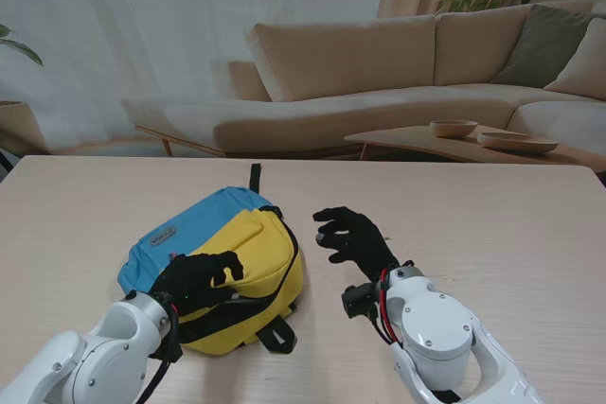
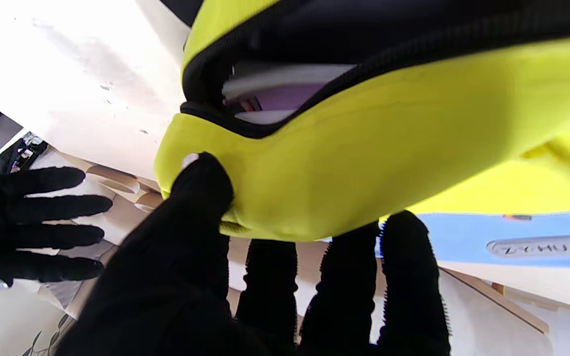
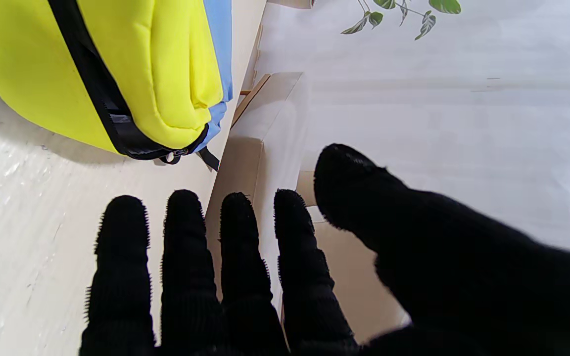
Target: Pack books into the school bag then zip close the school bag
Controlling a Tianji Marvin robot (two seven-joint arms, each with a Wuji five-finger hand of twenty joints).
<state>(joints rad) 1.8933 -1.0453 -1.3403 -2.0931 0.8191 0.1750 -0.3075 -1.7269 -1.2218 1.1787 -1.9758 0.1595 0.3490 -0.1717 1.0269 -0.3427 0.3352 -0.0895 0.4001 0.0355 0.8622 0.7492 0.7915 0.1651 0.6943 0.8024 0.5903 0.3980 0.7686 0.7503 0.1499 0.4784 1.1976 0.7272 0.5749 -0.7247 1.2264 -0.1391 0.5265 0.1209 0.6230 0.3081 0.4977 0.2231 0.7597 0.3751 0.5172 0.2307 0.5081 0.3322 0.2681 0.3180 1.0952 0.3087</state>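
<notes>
Table (image 1: pixel 530 224) carried our school bag (image 1: pixel 241 253), lying left of centre. Inside its gaping zipper (image 2: pixel 364 74) we saw books (image 2: pixel 285 86) already packed, so we judged that zipping remained. Our left hand (image 1: pixel 194 279) pinched the yellow edge near that opening; our right hand (image 1: pixel 352 237) hovered just beside the bag, fingers (image 3: pixel 181 247) loosely spread, holding nothing.

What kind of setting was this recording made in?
Most likely a lab or workroom with a printed living-room backdrop: a beige sofa with cushions, a low coffee table holding bowls, sheer curtains and a houseplant behind the light wooden table.
</notes>
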